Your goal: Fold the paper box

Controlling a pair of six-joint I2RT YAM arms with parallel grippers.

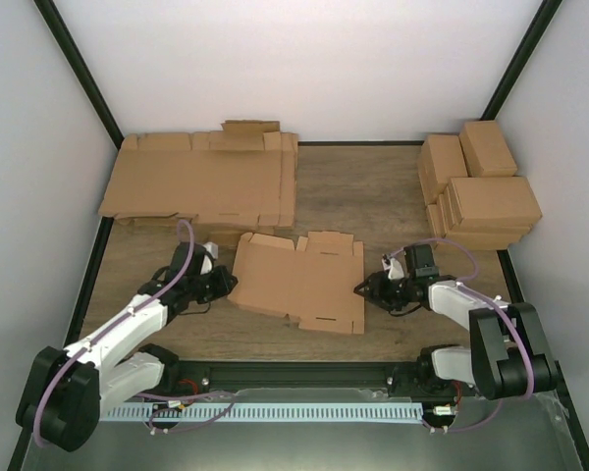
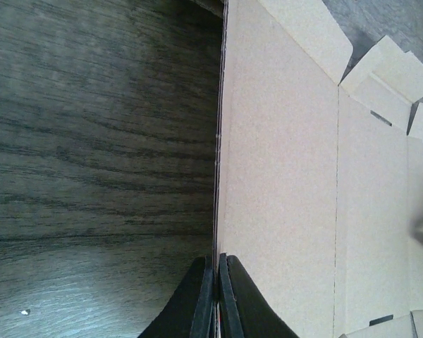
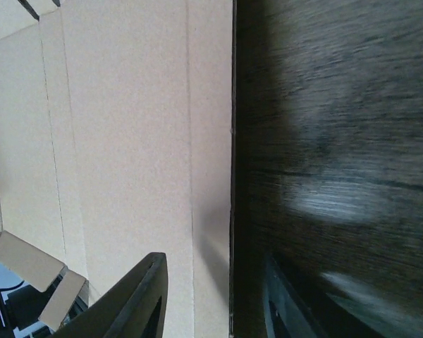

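Observation:
The paper box [image 1: 299,283] is a flat brown die-cut sheet with flaps, lying mid-table between the two arms. Its left side is raised slightly. My left gripper [image 1: 226,285] is shut on the sheet's left edge; in the left wrist view the black fingers [image 2: 218,257] pinch the thin edge of the paper box [image 2: 282,176]. My right gripper [image 1: 365,289] is at the sheet's right edge. In the right wrist view its jaws [image 3: 213,257] stand apart, one finger over the paper box [image 3: 127,141], the other over the wood, with the edge between them.
A pile of flat cardboard sheets [image 1: 201,182] lies at the back left. Stacked closed brown boxes [image 1: 481,191] stand at the back right. A black rail [image 1: 294,378] runs along the near edge between the arm bases.

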